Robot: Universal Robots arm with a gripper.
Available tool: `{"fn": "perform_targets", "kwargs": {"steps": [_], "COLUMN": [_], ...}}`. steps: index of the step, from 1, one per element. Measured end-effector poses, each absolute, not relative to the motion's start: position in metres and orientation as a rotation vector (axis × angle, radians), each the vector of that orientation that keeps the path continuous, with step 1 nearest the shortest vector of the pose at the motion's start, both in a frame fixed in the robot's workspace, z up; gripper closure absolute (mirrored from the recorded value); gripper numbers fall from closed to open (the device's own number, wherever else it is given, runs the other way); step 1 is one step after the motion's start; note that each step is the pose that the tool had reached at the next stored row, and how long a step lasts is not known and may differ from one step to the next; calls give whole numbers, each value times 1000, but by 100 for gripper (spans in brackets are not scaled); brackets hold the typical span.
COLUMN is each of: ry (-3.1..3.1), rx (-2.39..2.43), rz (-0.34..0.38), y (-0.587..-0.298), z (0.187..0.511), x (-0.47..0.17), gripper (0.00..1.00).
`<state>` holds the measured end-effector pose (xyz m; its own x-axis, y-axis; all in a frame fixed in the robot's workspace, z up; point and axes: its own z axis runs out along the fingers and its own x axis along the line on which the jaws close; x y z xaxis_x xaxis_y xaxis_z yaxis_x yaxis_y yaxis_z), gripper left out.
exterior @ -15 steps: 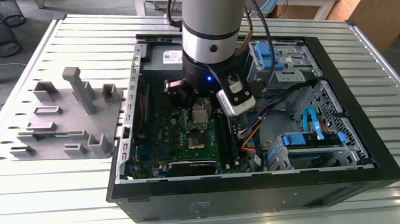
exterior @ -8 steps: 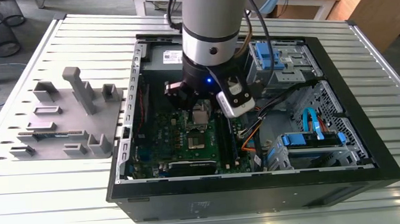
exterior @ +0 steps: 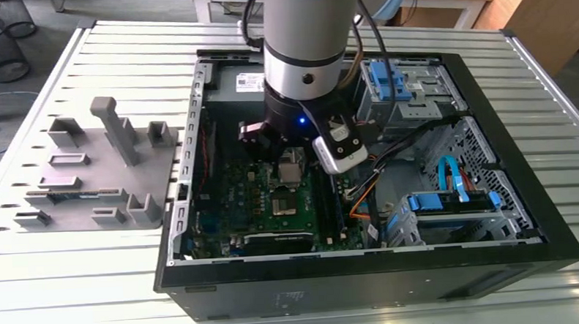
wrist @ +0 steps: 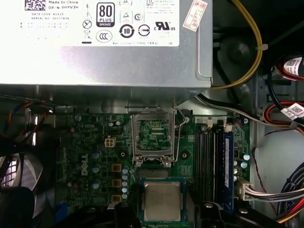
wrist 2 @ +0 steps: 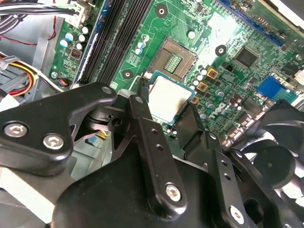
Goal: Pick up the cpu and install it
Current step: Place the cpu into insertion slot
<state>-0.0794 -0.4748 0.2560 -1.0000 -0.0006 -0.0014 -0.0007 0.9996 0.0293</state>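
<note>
**Fig. Carrying step, cpu in hand.** My hand is closed on the cpu. In the second wrist view one black finger lies against one edge of the chip and its partner against the opposite edge, silver top uppermost. The cpu hangs over the motherboard, just beside the socket, on the side toward the power supply; it is not yet over the socket. The socket stands open and bare, with its wire lever alongside.

I judge the pick-up done and the install unfinished. Seating calls, in my judgement, for holding the chip square over the socket, corners matched and level, with almost no force, since the contacts look delicate.

Count: one cpu, one socket, one hand, one motherboard, and one computer case on the desk.
</note>
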Motion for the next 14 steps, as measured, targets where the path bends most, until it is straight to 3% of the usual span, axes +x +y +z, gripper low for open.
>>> {"fn": "perform_targets", "kwargs": {"steps": [14], "ry": [3140], "rx": [-1], "rz": [46], "y": [-480], "z": [244], "x": [-79], "gripper": [53]}}
